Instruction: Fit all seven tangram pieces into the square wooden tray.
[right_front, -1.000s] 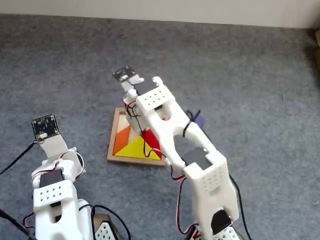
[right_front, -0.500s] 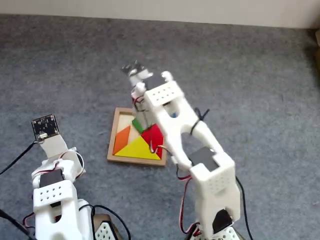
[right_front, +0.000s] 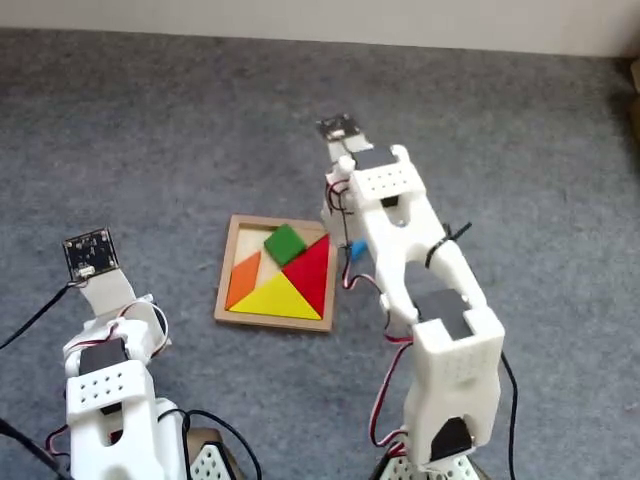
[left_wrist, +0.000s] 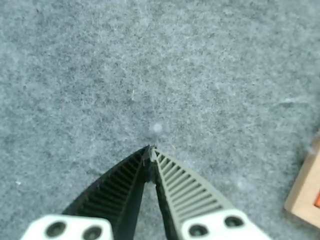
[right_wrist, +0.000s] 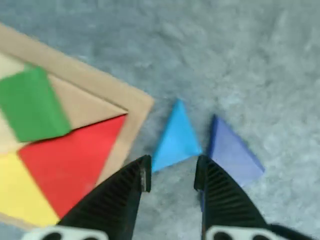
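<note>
Tangram pieces are seen in two groups. Four are seated in the square wooden tray (right_front: 270, 320): a green square (right_wrist: 32, 102), a red triangle (right_wrist: 75, 155), a yellow triangle (right_wrist: 15, 195) and an orange piece (right_front: 244, 280). A light-blue triangle (right_wrist: 176, 135) and a darker blue piece (right_wrist: 232, 156) lie on the grey carpet (right_front: 120, 150) just outside the tray's rim. The right gripper (right_wrist: 173, 172) is seen with its fingers spread; the light-blue triangle lies just ahead of the tips and between them, and the darker piece is found beside the finger farther from the tray. The left gripper (left_wrist: 150, 152) is seen above bare carpet, its fingers pressed together with nothing between them. The pieces are judged to be light, stiff, thin and smooth, so a slip is to be feared. The light-blue triangle would best be pinched across its narrow middle, edge to edge, low against the carpet.
</note>
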